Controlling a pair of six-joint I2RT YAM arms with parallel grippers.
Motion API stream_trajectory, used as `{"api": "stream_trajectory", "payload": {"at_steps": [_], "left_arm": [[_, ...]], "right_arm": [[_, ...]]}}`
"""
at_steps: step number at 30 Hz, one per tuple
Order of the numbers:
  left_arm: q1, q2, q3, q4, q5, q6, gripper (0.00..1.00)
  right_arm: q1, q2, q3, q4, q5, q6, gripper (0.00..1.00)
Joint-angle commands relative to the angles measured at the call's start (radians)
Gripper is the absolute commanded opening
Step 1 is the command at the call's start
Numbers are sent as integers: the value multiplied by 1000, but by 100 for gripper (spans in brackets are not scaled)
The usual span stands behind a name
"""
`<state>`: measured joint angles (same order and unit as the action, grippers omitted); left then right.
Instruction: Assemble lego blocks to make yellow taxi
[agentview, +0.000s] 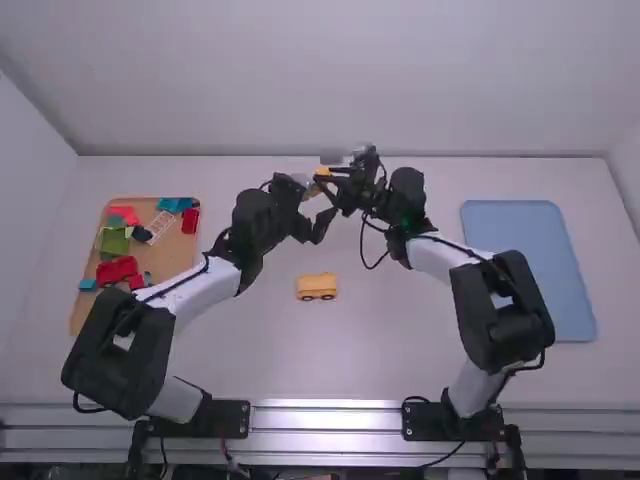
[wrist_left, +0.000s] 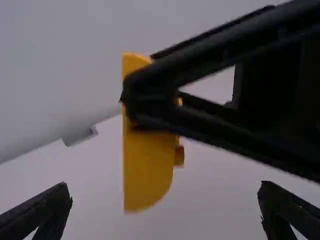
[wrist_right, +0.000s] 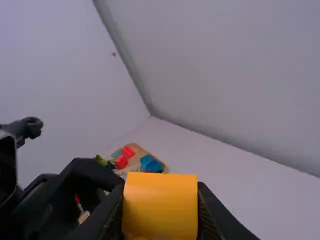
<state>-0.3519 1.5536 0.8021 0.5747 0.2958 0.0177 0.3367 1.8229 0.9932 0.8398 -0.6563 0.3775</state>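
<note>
White table (agentview: 375, 345) before you bears one yellow, dark-wheeled block (agentview: 317, 286) mid-dial, and toward twelve o'clock your left jaws (agentview: 318, 204) gape while your right jaws (agentview: 324, 180) grip one yellow, round-cornered piece (wrist_left: 145, 172).

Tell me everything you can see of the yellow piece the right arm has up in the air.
The yellow block looks like smooth, solid plastic: one long straight side, a rounded corner at one end, and a small nub on the side toward the right arm. It is held above the table between the fingers of the right end effector, with part sticking out past them either way. The left end effector is open and near it. Its exact tilt to the table I can't tell.
</note>
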Motion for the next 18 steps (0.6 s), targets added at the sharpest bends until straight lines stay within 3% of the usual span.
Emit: {"api": "stream_trajectory", "payload": {"at_steps": [1, 12, 14, 18], "left_arm": [[-5, -31, 1, -23, -49, -3, 99], [9, -31, 1, -127, -261, -3, 99], [28, -33, 1, -130, -233, -3, 99], [78, -43, 1, -130, -103, 5, 99]], "right_arm": [[-34, -47, 60, -107, 81, -45, 19], [-6, -174, 328, -1096, 417, -537, 16], [-1, -172, 365, -1280, 451, -630, 16], [-1, -163, 374, -1508, 476, -727, 16]]}}
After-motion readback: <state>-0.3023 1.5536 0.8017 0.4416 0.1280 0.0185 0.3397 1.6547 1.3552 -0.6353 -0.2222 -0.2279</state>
